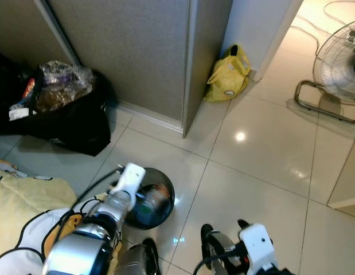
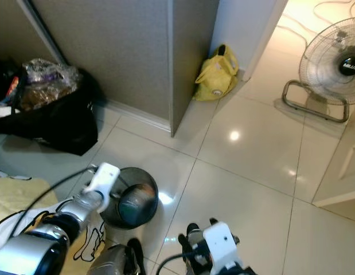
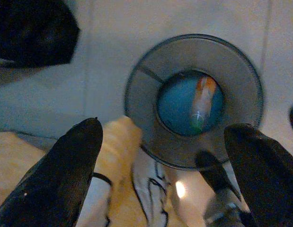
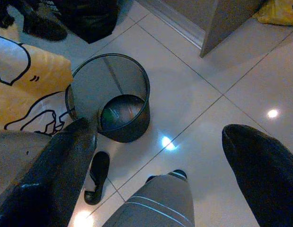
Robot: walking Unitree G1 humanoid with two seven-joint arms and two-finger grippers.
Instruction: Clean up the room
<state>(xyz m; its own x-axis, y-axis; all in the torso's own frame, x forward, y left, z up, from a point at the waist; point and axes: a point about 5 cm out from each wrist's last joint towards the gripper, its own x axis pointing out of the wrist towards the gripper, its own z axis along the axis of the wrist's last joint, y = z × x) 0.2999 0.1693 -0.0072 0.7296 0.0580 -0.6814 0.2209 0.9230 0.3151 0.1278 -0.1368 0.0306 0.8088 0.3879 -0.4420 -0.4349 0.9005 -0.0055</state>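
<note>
Left gripper (image 3: pixel 163 175) spread empty above mesh bin (image 3: pixel 193 101), wrist view revealing bottle (image 3: pixel 201 101) inside, right gripper (image 4: pixel 160 156) released

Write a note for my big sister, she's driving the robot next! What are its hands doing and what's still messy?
Left end effector: open, empty, over the mesh bin.
Right end effector: open, empty, low by the bin.
Done: a bottle lies inside the bin.
Left: yellow bag by the wall corner, black bag stuffed with wrappers, yellow cartoon blanket on the floor.
</note>
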